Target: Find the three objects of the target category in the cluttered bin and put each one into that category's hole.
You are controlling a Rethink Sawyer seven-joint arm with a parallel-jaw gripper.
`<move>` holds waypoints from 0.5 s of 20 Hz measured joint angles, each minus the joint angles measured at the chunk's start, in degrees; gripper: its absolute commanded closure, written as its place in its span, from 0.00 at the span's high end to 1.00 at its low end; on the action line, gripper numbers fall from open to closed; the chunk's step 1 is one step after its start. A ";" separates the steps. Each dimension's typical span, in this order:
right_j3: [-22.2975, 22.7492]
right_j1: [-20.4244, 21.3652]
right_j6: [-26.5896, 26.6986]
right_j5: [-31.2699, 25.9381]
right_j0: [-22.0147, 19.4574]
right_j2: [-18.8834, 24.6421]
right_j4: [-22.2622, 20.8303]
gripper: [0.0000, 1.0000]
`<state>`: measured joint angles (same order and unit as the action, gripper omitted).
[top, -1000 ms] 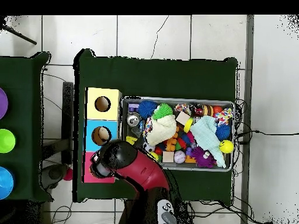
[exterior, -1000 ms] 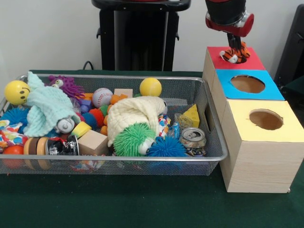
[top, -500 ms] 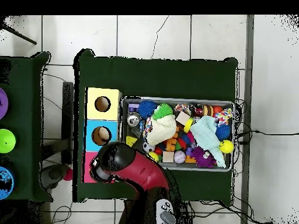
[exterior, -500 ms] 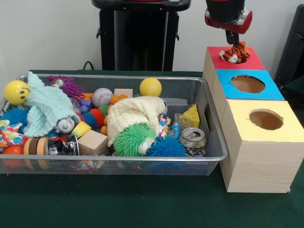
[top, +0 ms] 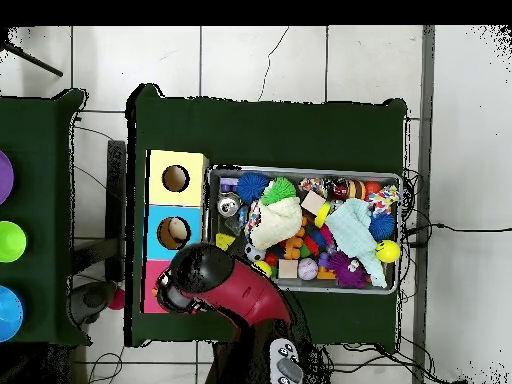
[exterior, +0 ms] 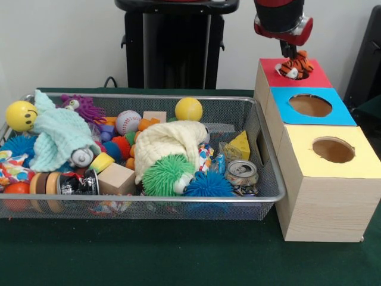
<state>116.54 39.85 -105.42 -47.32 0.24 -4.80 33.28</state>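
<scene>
The orange black-striped tiger (exterior: 296,65) is held in my gripper at the red top (exterior: 315,77) of the far wooden box, over the spot where its hole is; the hole itself is hidden by the toy. My gripper (exterior: 290,52) slants down to the tiger, its closed fingers holding it by its top. The wire mesh bin (exterior: 271,179) stands left of the boxes, full of clutter. No yellow duck shows in it. In the overhead view my arm (top: 225,285) covers most of the red-topped box (top: 152,290) and hides the gripper and tiger.
The blue-topped box (exterior: 309,105) and the yellow-topped box (exterior: 333,149) stand in front of the red one. The bin holds spiky balls (exterior: 164,176), smooth yellow balls (exterior: 189,109), a cream cloth (exterior: 169,140), a mint cloth (exterior: 59,134), a can (exterior: 242,173) and wooden blocks.
My arm has moved a little sideways above the red-topped box. The tiger has stayed at about the same place at the red top.
</scene>
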 measured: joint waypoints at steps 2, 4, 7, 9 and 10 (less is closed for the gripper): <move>0.58 -0.23 0.00 0.00 -0.66 0.38 0.04 0.00; 1.02 -0.29 0.00 0.04 -1.00 0.58 0.14 0.00; 2.38 -0.51 0.00 0.61 -1.78 1.29 0.68 0.00; 3.52 -1.06 0.00 1.62 -2.56 2.09 1.13 0.00; 3.68 -1.19 0.00 1.81 -2.72 2.23 1.22 0.00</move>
<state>120.23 38.66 -105.42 -45.51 -2.48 -2.57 34.50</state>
